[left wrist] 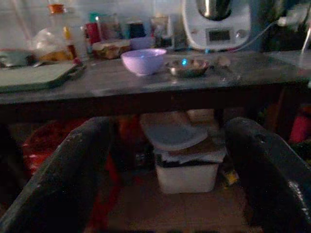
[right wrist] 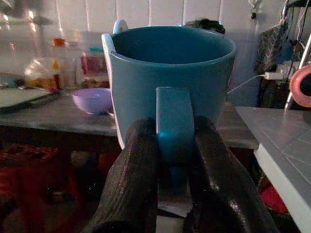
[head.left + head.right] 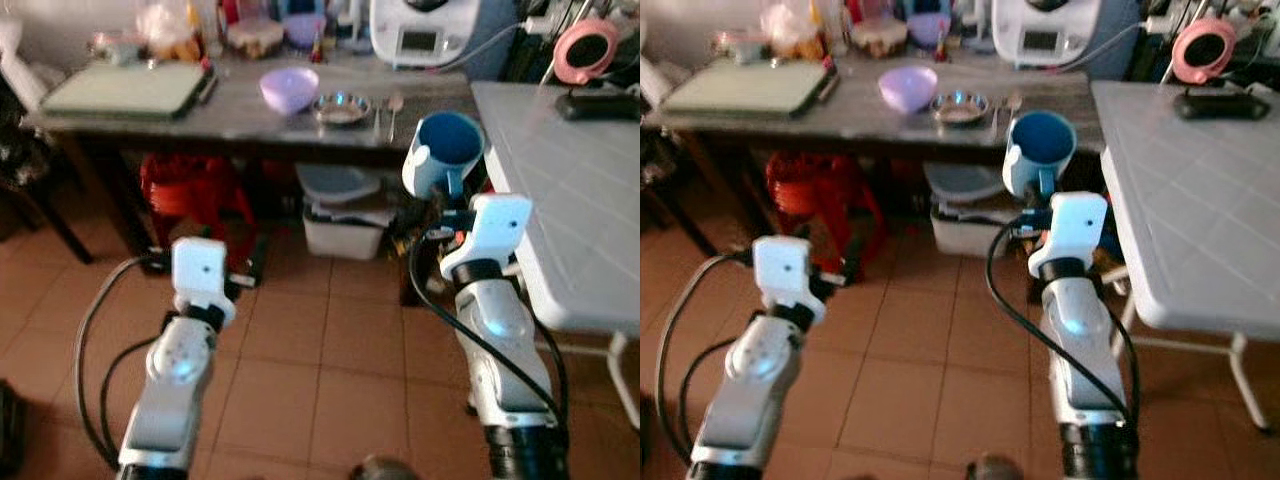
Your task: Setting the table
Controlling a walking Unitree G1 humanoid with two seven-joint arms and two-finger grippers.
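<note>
The right pincer (image 2: 172,145), clenched on the blue mug's (image 2: 167,77) handle, holds it upright just left of the white table (image 3: 570,190), at frame right; the left pincer (image 1: 170,174) is released.

- A dark wooden table (image 3: 250,115) stands at the back, against the wall.
- On it: a lilac bowl (image 3: 290,88), a small steel dish (image 3: 341,107) just beside that, then a spoon (image 3: 394,108).
- A green cutting board (image 3: 125,88) lies at its left end.
- A white appliance (image 3: 425,30), jars and bags crowd its rear edge.
- A white folding table (image 3: 570,190) stands to the right, carrying a dark flat object (image 3: 598,104).
- The tiled floor (image 3: 320,350) carries a red stool (image 3: 195,195) and a white box (image 3: 345,232) under the wooden table.
</note>
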